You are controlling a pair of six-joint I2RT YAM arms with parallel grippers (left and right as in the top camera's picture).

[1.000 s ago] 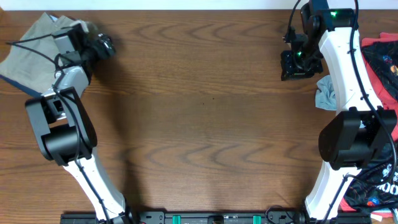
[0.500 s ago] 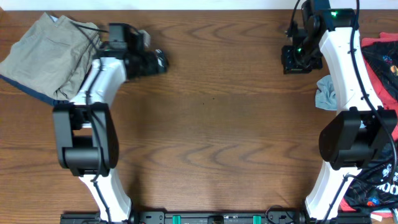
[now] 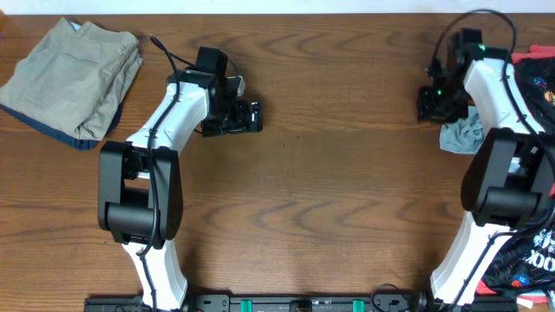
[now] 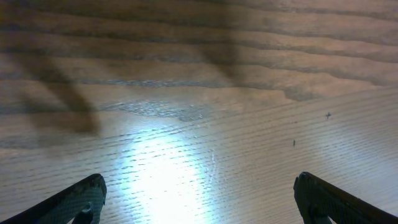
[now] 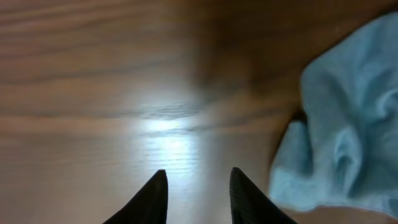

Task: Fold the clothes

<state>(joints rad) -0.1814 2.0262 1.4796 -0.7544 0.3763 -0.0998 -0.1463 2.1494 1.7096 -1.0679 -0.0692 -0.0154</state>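
A folded khaki-beige garment (image 3: 74,74) lies at the far left of the table on top of a navy one (image 3: 54,135). My left gripper (image 3: 253,116) is well to its right, over bare wood. In the left wrist view it (image 4: 199,200) is wide open and empty. A crumpled light blue garment (image 3: 460,134) lies at the far right. My right gripper (image 3: 432,104) hovers just beside it, to its upper left. In the right wrist view the fingers (image 5: 198,196) are slightly apart with nothing between them, and the light blue cloth (image 5: 348,143) lies to their right.
A red-and-black printed pile (image 3: 538,82) lies at the right edge behind the right arm. More dark printed cloth (image 3: 536,260) hangs at the bottom right. The brown wooden table (image 3: 347,191) spans the view.
My left arm has swung right, away from the khaki pile, to the table's middle left. My right gripper has moved right and nearer, down beside the light blue garment.
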